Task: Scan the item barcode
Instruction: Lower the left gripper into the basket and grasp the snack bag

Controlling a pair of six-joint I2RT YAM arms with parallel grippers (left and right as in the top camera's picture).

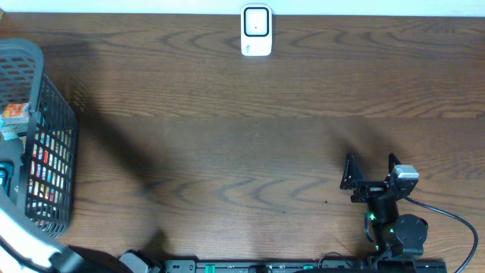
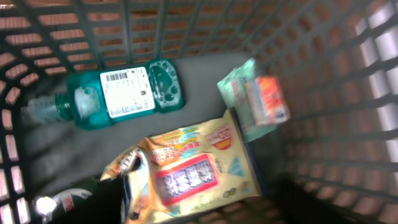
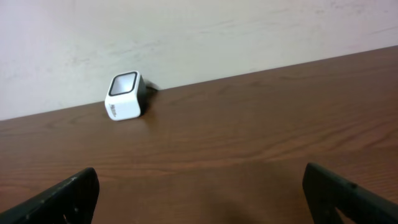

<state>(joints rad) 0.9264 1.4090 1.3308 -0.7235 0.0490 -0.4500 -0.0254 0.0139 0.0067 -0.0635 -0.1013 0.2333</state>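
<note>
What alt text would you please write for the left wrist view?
A teal bottle lies on its side in a grey lattice basket, its white barcode label facing up. A yellow snack packet lies lower in the frame, and a small green-and-orange packet sits by the right wall.

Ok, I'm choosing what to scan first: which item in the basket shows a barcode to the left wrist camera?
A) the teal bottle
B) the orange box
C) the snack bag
A: the teal bottle lies on its side with its white label up, and the barcode is plain at the label's top. No barcode shows on the snack bag or the orange box.
</note>
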